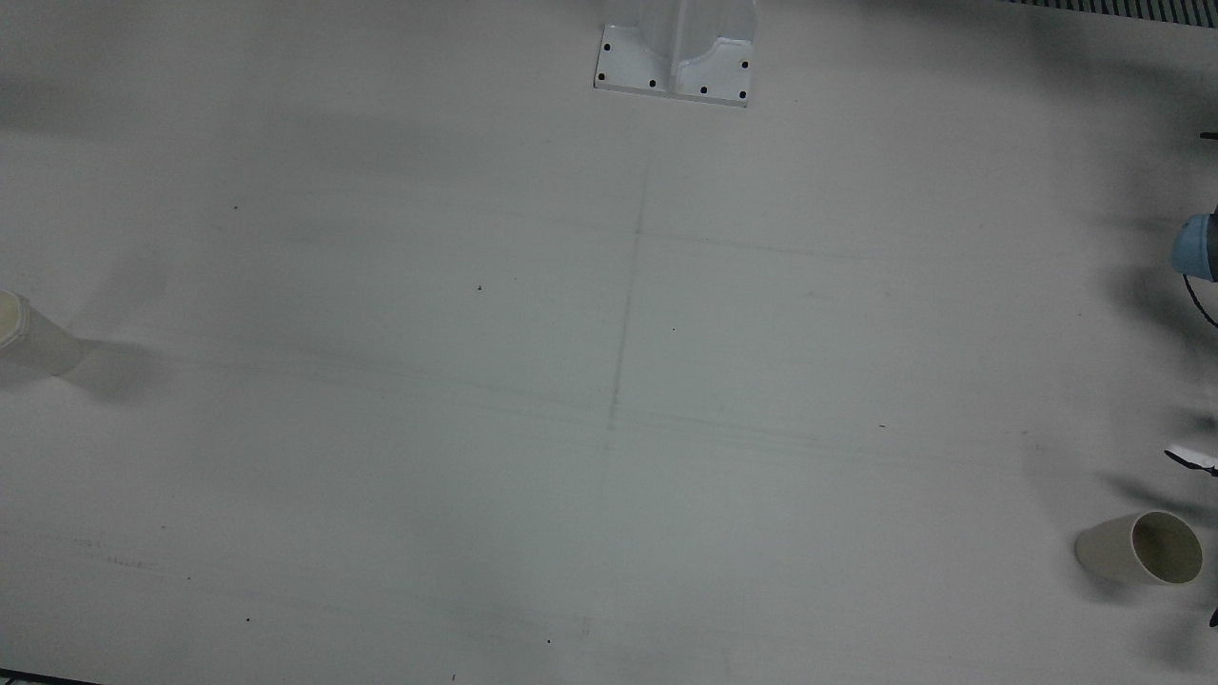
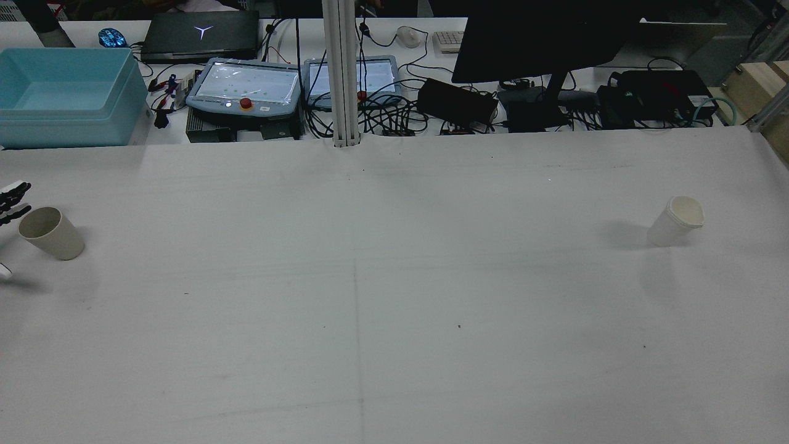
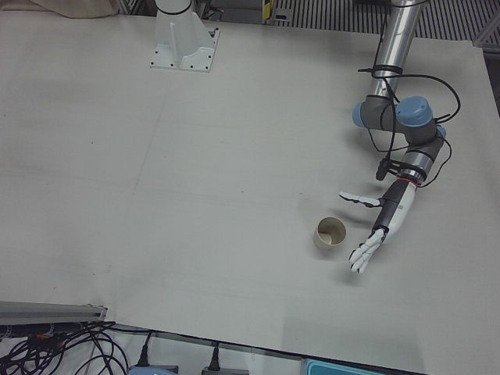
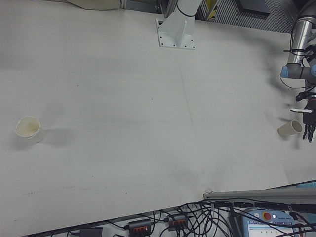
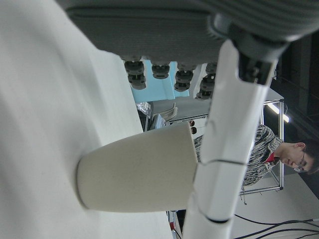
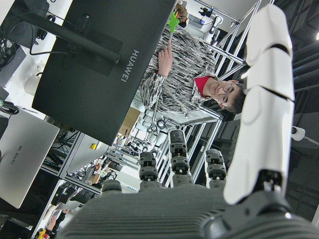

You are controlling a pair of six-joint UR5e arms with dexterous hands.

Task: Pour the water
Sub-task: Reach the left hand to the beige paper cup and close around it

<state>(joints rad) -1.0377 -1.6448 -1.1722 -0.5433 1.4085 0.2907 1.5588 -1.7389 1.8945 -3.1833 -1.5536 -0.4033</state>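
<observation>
Table [image 2: 394, 308]: a wide white sheet with a faint line down the middle; a desk of electronics lies beyond its far edge in the rear view.
Landmark: the white post [image 2: 341, 74] standing at the middle of the table's far edge in the rear view.
Beige cup [image 3: 330, 233]: upright, mouth open, well to the left of the post in the rear view, near the picture's left edge; nothing can be made out inside.
Left hand [image 3: 376, 227]: just beside the beige cup, on the side away from the post, released, fingers [image 3: 361, 258] spread and apart from the cup wall; it holds nothing.
White cup [image 2: 675, 221]: upright, well to the right of the post in the rear view, standing alone; contents cannot be told.
Right hand [image 6: 199, 199]: seen only by its own camera, fingers straight and apart, nothing in them; it faces a monitor [image 6: 99, 64] and a person [image 6: 189, 82].
Blue bin [image 2: 68, 92]: on the desk, left of the post.
</observation>
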